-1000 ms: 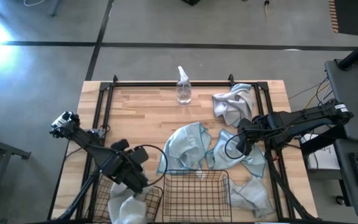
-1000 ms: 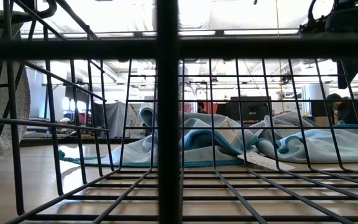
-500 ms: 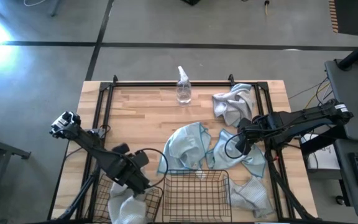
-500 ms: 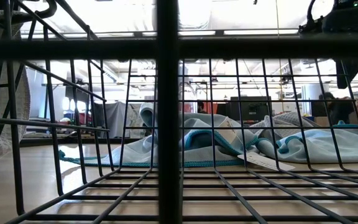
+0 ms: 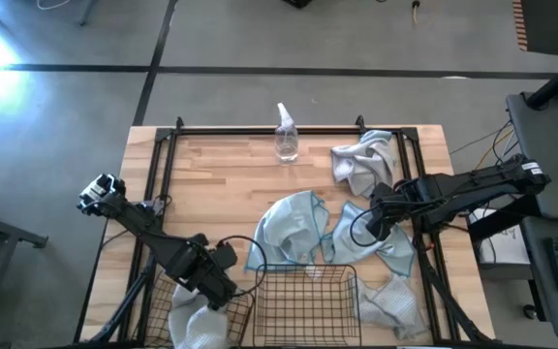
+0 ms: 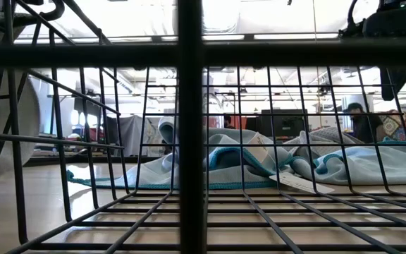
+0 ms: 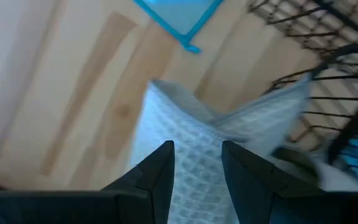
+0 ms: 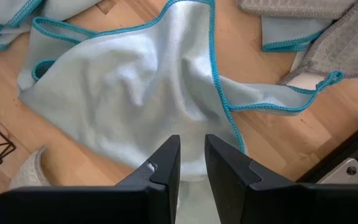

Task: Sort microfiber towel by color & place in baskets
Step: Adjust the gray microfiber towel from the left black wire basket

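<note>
In the high view the left arm reaches from the left edge of the frame down toward the lower left, its hand low in the frame with wrist angled toward the bottom centre. In its wrist view the two dark fingers stand apart with a clear gap. The right arm stretches in from the right edge to right of centre, its hand pointing left, fingers close together with a narrow gap.
</note>
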Controlling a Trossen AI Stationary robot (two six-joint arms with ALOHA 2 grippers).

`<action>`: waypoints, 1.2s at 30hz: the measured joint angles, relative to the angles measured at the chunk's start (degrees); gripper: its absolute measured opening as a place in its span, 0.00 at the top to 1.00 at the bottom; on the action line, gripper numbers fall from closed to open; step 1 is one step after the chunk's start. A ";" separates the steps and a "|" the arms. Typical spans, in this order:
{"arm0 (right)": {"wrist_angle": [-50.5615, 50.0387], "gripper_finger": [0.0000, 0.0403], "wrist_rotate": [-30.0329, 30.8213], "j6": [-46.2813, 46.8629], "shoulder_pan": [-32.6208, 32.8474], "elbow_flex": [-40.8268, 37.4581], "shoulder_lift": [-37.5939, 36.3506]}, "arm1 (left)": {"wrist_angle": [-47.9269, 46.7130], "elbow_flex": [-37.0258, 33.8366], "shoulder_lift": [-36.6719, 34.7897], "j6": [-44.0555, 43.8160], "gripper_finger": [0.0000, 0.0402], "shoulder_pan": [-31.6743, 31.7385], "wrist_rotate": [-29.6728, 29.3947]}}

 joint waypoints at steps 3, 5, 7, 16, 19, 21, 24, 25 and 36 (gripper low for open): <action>0.00 0.83 0.01 -2.65 0.00 -0.02 0.00 | 2.64 0.00 0.00 -0.78 0.70 -0.04 0.35; -0.01 0.83 0.01 -3.99 0.00 -0.01 0.00 | 3.52 0.02 0.00 -1.69 0.70 -0.02 0.33; -0.02 0.83 0.00 -5.26 0.00 0.00 0.00 | 3.72 0.02 0.00 -2.92 0.70 0.14 0.27; -0.23 0.83 -0.28 -10.00 -0.01 -0.01 0.00 | 2.56 0.04 1.84 -6.35 0.70 0.17 1.70; -0.43 0.83 -0.31 -10.37 0.00 -0.02 0.00 | 1.36 0.11 3.64 -6.34 0.70 0.17 2.56; -0.46 0.83 -0.35 -10.45 0.00 -0.02 0.00 | 0.75 0.36 4.53 -5.81 0.70 0.24 2.51; -0.47 0.83 -0.43 -10.85 0.00 -0.02 0.00 | -0.45 0.26 5.63 -5.52 0.70 0.53 1.84; -0.47 0.83 -0.54 -10.90 0.00 -0.01 0.00 | -0.85 0.08 5.91 -5.80 0.70 0.64 2.01; -0.42 0.83 -1.53 -10.87 0.00 -0.02 -0.01 | -0.79 0.72 5.68 -7.81 0.79 0.50 4.36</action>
